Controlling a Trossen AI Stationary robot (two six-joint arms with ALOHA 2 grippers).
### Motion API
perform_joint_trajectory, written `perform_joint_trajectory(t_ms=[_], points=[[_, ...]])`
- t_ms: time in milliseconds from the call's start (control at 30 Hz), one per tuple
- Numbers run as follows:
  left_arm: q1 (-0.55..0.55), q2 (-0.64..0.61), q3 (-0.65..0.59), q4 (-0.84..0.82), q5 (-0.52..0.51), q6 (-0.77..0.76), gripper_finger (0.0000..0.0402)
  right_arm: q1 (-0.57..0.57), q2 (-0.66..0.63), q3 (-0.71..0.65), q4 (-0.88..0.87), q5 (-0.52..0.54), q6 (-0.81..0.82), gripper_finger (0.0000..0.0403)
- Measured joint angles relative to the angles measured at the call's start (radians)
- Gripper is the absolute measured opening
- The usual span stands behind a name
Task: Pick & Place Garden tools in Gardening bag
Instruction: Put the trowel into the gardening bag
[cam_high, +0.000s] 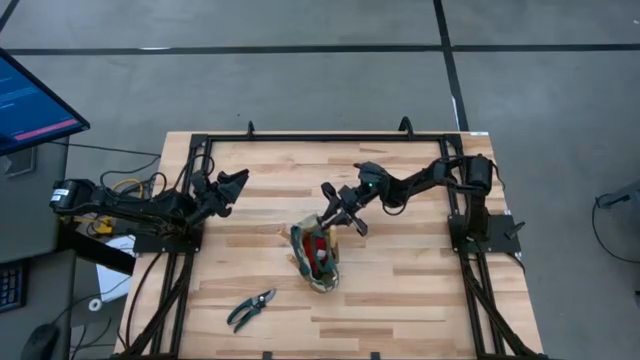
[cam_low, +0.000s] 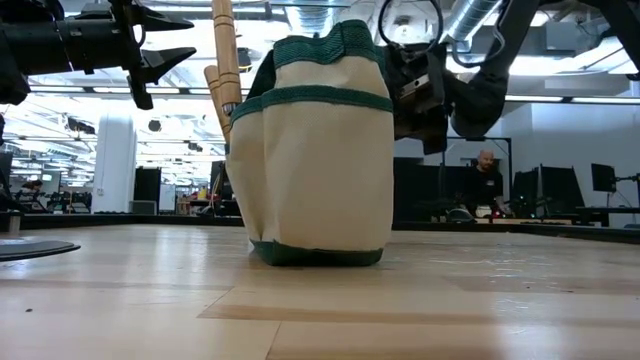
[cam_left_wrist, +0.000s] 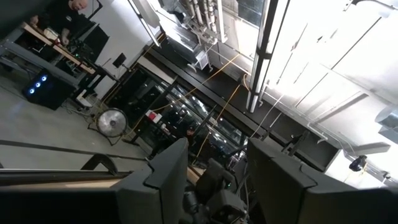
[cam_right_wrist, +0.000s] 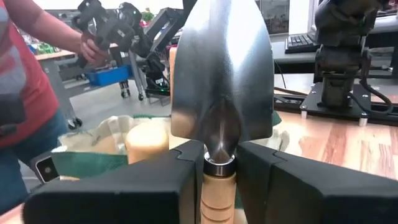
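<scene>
The gardening bag (cam_high: 316, 260), tan with teal-green edging, stands on its base on the table; it also shows in the low view (cam_low: 315, 150). Light wooden tool handles (cam_low: 225, 60) stick up out of it, and a red item (cam_high: 318, 246) lies inside. My right gripper (cam_high: 343, 212) is just beyond the bag's far side, shut on a silver-bladed trowel (cam_right_wrist: 222, 74). My left gripper (cam_high: 232, 186) is open and empty, raised at the table's left. The dark-handled pruning shears (cam_high: 251, 309) lie flat on the table near the front edge. My right gripper pinches the trowel between its two fingers at the top of the wooden handle (cam_right_wrist: 217, 186), just below the metal collar. The blade stands out past the fingertips. The trowel is lifted clear of the table, next to the bag's opening.
A black frame (cam_high: 300, 135) runs along the table's far and side edges. A person in a red shirt (cam_right_wrist: 25, 93) stands off the table's near side. A monitor (cam_high: 30, 100) sits off the table's left. Bare wood lies to the right of the bag.
</scene>
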Motion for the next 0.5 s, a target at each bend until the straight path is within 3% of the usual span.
perform_joint_trajectory(t_ms=[300,500], points=[[0.000,0.000,0.000,0.000,-0.005,0.000,0.0166,0.004,0.007,-0.029,-0.013,0.011,-0.014,0.0057],[0.000,0.000,0.000,0.000,-0.005,0.000,0.0166,-0.009,-0.014,-0.024,-0.006,0.000,0.059,0.0113]])
